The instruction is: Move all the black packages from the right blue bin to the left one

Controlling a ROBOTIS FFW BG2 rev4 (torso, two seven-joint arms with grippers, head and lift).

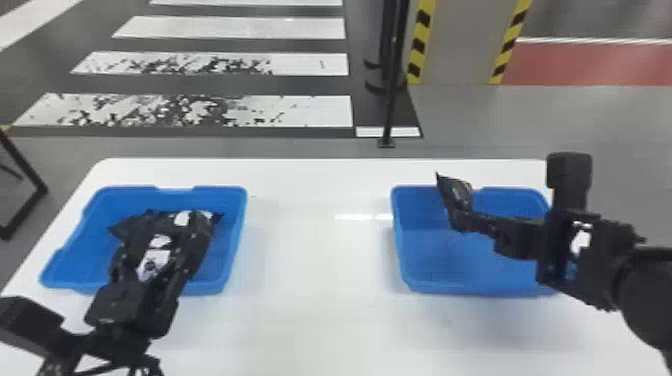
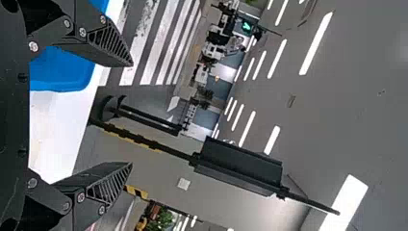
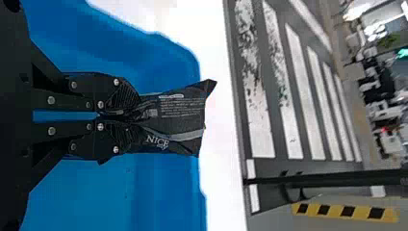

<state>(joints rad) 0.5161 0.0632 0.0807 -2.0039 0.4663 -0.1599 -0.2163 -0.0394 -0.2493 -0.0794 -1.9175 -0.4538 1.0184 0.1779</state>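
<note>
Right hand [image 1: 462, 217], desk's [image 1: 320, 250] 3 o'clock, pinches black package [image 1: 454, 192] above right blue bin [image 1: 445, 270]; package pokes toward 11. Left hand [image 1: 175, 219], 9 o'clock, has fingers spread over left blue bin [image 1: 227, 250].

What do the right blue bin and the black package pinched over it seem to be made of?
The right blue bin looks like moulded plastic, smooth and satin: even colour, rounded corners. The black package looks like thin, flexible film, fairly matt, with creases by the pinch and a sharp corner; plain plastic or a foil laminate, I can't tell.
</note>
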